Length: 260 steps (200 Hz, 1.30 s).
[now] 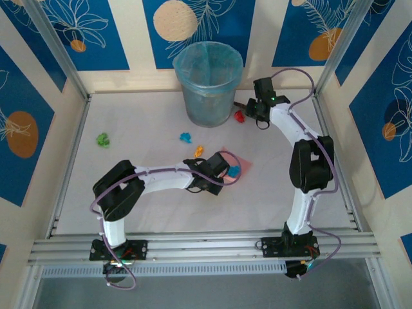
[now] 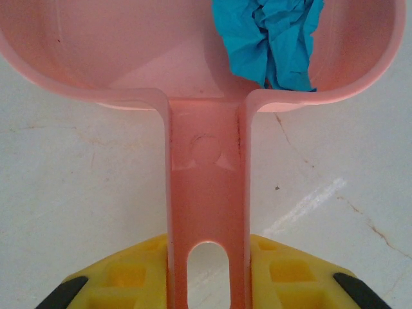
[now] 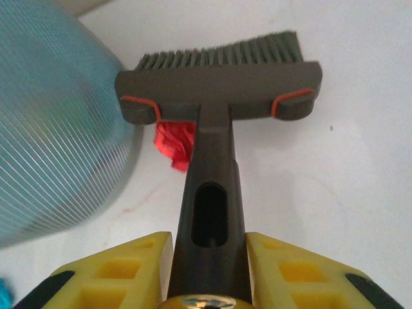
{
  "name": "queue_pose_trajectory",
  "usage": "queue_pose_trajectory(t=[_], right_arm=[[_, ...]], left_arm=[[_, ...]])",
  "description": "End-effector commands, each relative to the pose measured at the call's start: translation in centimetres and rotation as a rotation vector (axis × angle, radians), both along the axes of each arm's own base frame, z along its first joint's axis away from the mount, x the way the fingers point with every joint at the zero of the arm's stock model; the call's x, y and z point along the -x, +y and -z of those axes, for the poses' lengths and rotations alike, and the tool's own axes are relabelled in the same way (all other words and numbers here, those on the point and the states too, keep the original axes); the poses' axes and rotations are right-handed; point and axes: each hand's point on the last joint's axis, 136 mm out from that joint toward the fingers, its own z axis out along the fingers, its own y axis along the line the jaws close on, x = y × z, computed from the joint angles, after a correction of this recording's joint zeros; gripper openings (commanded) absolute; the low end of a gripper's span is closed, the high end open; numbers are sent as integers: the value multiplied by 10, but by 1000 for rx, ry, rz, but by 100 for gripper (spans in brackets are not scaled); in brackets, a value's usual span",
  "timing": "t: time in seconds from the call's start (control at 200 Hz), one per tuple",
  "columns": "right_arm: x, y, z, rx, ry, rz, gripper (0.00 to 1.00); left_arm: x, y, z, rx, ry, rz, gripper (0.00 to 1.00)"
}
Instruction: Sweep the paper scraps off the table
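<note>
- Top external view: the white table (image 1: 148, 206) holds everything, and a blue-lined bin (image 1: 207, 84) stands at its far edge.
- The left arm (image 1: 119, 190) folds at the elbow near its base and stretches low to the right, toward mid-table. The left gripper (image 2: 207, 277) is clamped on the handle of the pink dustpan (image 2: 129, 51), which lies flat on the table.
- The right arm (image 1: 309, 161) rises, then bends left toward the bin. The right gripper (image 3: 209, 270) is closed round the handle of the grey brush (image 3: 219, 84) (bristles pointing away, just beside the bin's wall).
- A cyan scrap (image 2: 270, 38) sits inside the dustpan.
- A red scrap (image 3: 174, 145) lies on the table under the brush head, beside the bin.
- A green scrap (image 1: 102, 138) lies well to the left. A second cyan scrap (image 1: 186, 137) and an orange scrap (image 1: 199, 152) lie loose between bin and dustpan.
</note>
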Motion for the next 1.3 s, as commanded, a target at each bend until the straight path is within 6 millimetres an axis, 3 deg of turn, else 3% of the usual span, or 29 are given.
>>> queue_pose_trajectory(t=[0.0,0.48,0.625,0.74,0.83,1.105,1.295], right_arm=[[29,-1,-12,-13,-5,-5,0],[164,0,-21,-69,12,-75,0],[187,-5,-50,-100,-108,-49,0],[187,-20,-73,-101,-227,19,0],[178,-28,-77,-113,-240,54,0],[129,-13,-47,-55,-54,-22,0],[127,6,-16,-32,63,-89,0]], left_arm=[[-1,3,7,-34,15,1,0],[-3,5,7,-26,22,-8,0],[-4,5,10,-33,24,-11,0],[-4,5,14,-39,32,-12,0],[-4,5,13,-38,31,-12,0],[-5,8,12,-45,22,-17,0],[-7,11,9,-53,9,-21,0]])
